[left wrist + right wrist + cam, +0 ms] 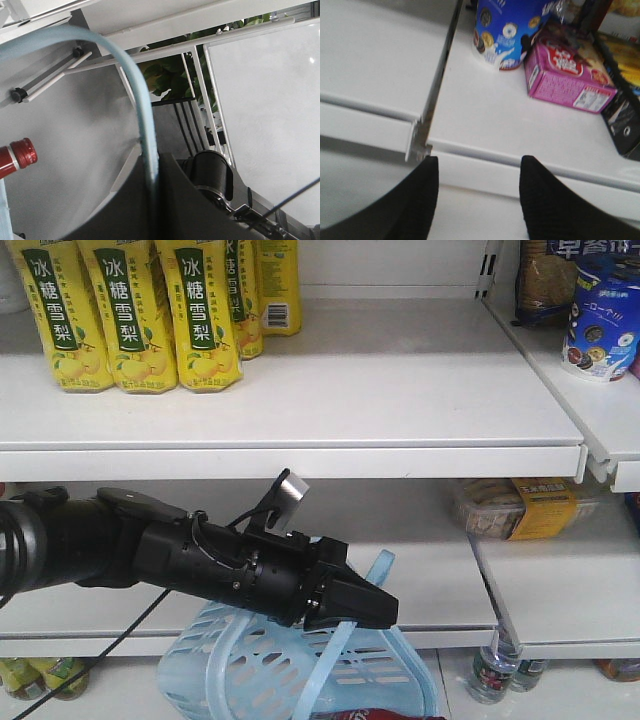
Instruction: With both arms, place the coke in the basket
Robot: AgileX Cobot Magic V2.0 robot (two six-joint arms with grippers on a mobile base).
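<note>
My left gripper (372,608) reaches in from the left below the middle shelf, shut on the thin handle (338,652) of the light blue basket (235,672), which hangs under it. In the left wrist view the handle (131,70) arcs up out of the closed jaws of the left gripper (155,162). A red strip with white marks (375,714) shows at the bottom edge by the basket's rim; I cannot tell whether it is the coke. My right gripper (477,192) is open and empty, facing a white shelf edge (520,162).
Yellow drink cartons (130,310) stand on the upper shelf, with a blue snack tub (600,325) at the right. A blue tub (507,30) and a pink box (565,75) sit ahead of the right gripper. A red bottle cap (20,155) shows at the left. Bottles (495,670) stand low.
</note>
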